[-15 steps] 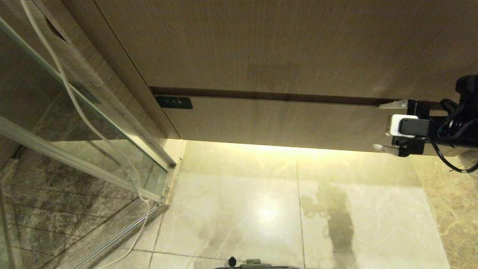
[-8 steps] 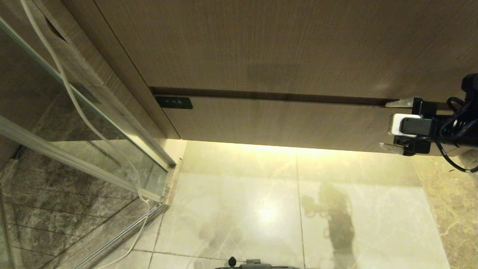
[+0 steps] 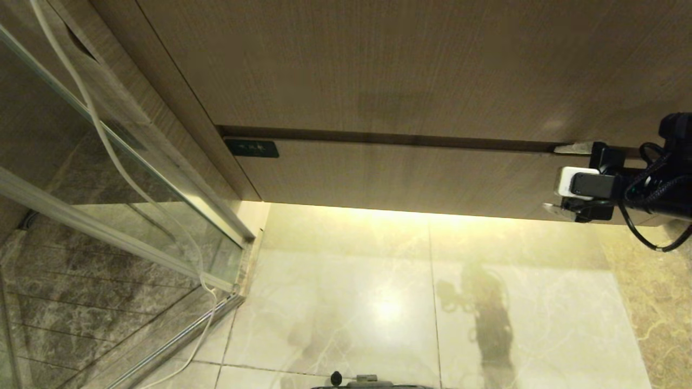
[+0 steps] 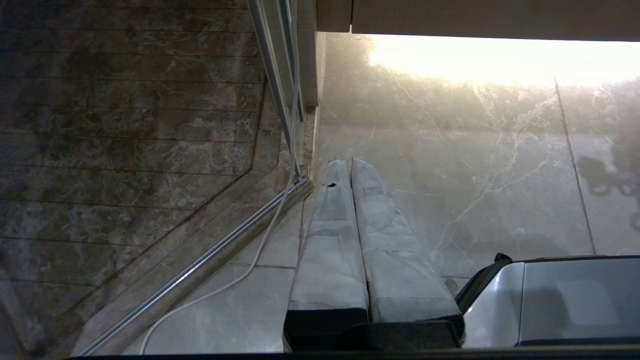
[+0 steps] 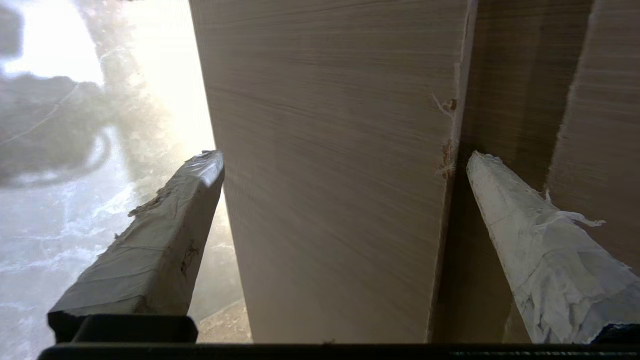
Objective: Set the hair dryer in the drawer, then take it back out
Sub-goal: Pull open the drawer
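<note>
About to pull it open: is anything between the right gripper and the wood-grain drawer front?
Nothing visible. The open right gripper straddles the light-brown wood-grain drawer front at its right end, one finger at the gap above, one below its lower edge.

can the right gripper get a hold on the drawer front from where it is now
Probably yes. The right gripper is open at the right end of the shut drawer, one finger at the gap above its front, the other below it, nothing between them but the panel.
</note>
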Controlling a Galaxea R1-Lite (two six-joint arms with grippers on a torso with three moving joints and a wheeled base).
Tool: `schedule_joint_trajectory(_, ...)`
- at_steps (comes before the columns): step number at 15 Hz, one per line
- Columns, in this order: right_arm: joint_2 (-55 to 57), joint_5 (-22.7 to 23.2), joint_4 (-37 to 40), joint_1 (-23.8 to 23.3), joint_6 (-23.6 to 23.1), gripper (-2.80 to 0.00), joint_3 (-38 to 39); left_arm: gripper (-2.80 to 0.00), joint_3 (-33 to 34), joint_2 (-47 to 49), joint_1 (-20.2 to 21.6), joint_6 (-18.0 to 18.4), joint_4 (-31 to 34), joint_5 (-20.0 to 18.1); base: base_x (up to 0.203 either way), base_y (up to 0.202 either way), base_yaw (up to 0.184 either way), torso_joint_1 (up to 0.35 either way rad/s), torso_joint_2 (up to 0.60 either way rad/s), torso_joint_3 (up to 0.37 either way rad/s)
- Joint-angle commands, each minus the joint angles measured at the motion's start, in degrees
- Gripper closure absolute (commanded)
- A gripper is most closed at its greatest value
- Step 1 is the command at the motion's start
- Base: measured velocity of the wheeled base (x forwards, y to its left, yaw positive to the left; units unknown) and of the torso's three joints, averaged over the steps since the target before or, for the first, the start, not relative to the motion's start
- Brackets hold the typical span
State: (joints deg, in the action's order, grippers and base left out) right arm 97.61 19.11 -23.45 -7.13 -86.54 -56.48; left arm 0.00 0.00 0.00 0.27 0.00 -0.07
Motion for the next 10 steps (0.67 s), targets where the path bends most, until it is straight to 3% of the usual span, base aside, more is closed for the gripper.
schedule_joint_trajectory(1, 3.08, 0.06, -1.85, 0.01, -0.47, -2.80, -0.54, 0.00, 0.00, -0.09, 0.00, 0.00, 0.00, -0.01, 0.000, 0.000, 0.000, 0.000, 0.00, 0.000)
schedule_joint_trajectory(7, 4.29, -0.28, -3.38, 0.01, -0.13, -2.80, 0.36, 0.00, 0.00, -0.09, 0.00, 0.00, 0.00, -0.01, 0.000, 0.000, 0.000, 0.000, 0.00, 0.000)
schedule_joint_trajectory(10, 6.37, -3.76, -1.83, 0.00, 0.41, -2.80, 0.24, 0.00, 0.00, -0.02, 0.00, 0.00, 0.00, -0.01, 0.000, 0.000, 0.000, 0.000, 0.00, 0.000)
